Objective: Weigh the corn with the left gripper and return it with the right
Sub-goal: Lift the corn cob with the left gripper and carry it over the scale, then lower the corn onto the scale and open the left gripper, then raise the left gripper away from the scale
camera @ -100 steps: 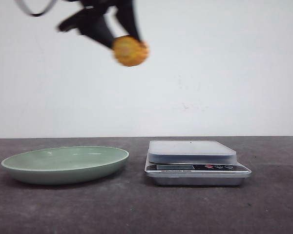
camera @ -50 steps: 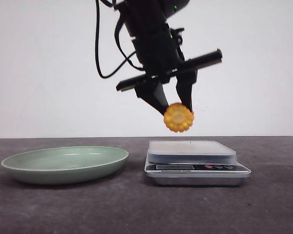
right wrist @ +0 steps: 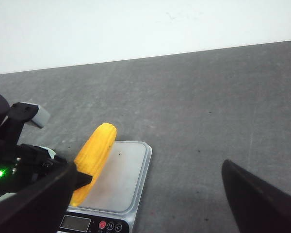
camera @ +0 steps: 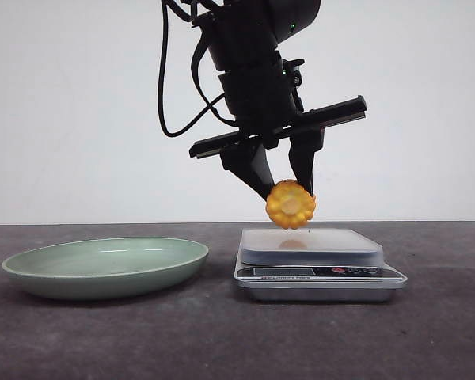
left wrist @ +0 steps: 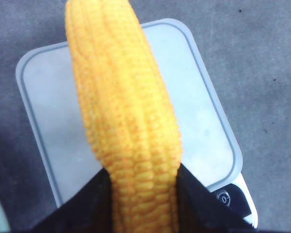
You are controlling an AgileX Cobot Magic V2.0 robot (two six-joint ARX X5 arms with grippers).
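Hidden / cut-off bits, all views

Front: left gripper [camera: 283, 176] arm runs off the top edge; corn [camera: 290, 204] seen end-on, so its length is hidden, but it hangs clear of the scale [camera: 317, 257]; display digits too small to read. Left wrist: corn [left wrist: 126, 116] cut at top and bottom edges, covers mid platform; fingers [left wrist: 194, 204] only partly in view at the bottom edge; scale [left wrist: 203, 111] buttons mostly cut off. Right wrist: right gripper's fingers [right wrist: 254, 196] dark, blurred, cut by the edges, tips in view; corn's [right wrist: 94, 155] middle partly hidden behind the left gripper [right wrist: 19, 165]; scale [right wrist: 121, 179] front clipped.
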